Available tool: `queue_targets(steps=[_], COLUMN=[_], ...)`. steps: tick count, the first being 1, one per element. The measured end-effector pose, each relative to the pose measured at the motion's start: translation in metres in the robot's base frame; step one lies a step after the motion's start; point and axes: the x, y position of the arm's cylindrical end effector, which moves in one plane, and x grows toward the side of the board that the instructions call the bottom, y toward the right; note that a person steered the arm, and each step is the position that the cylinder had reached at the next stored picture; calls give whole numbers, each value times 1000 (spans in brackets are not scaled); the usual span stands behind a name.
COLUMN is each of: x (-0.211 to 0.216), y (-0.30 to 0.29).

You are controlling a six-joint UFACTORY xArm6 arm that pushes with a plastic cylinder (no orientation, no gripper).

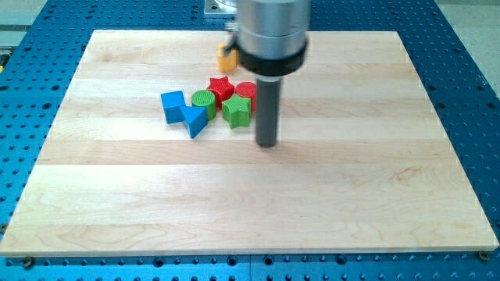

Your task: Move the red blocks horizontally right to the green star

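Observation:
The green star (237, 111) lies a little left of the board's middle. A red star (220, 87) sits just above and left of it, touching it. A red round block (245, 90) sits above the green star's right side, partly hidden by the rod. My tip (267, 144) rests on the board just right of and below the green star, a small gap apart.
A green round block (203, 101) sits left of the green star. A blue cube (173, 105) and a blue triangle (194, 121) lie further left. A yellow-orange block (227, 57) near the top is partly hidden by the arm. The wooden board (351, 195) sits on a blue perforated table.

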Motion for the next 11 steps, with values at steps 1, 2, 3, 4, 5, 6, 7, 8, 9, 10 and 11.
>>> queue_targets(steps=[1, 2, 3, 4, 5, 6, 7, 8, 9, 10, 11], x=[-15, -15, 2, -2, -10, -44, -104, -123, -87, -61, -53], y=[-39, -78, -99, -151, -192, -258, -200, -140, -75, 2, 7])
